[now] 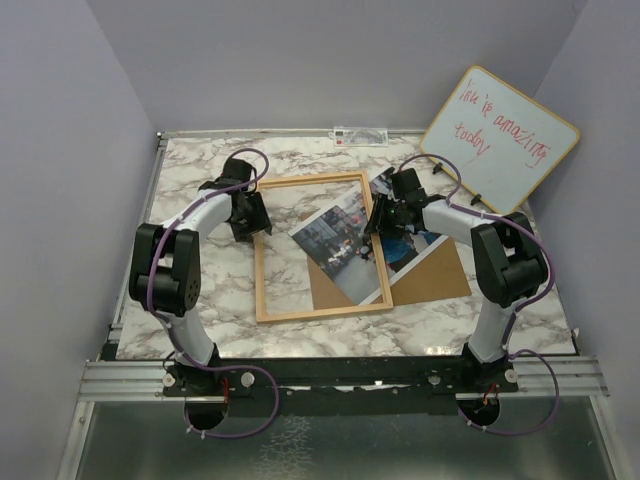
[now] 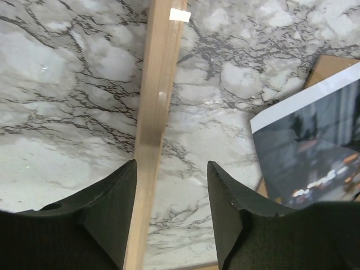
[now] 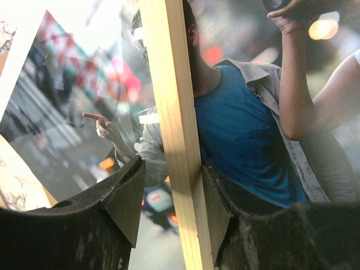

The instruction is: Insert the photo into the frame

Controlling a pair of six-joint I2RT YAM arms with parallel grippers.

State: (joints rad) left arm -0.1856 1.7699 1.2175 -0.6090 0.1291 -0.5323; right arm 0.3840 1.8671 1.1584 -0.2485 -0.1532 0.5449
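Red whiteboard [image 1: 500, 138] writing reads "amazing today", behind the frame [image 1: 258, 262].

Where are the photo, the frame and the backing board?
photo [image 1: 335, 238]: top view, printed area showing inside the frame.
frame [image 1: 325, 312]: top view, near wooden rail.
backing board [image 1: 440, 275]: top view, bare brown corner.
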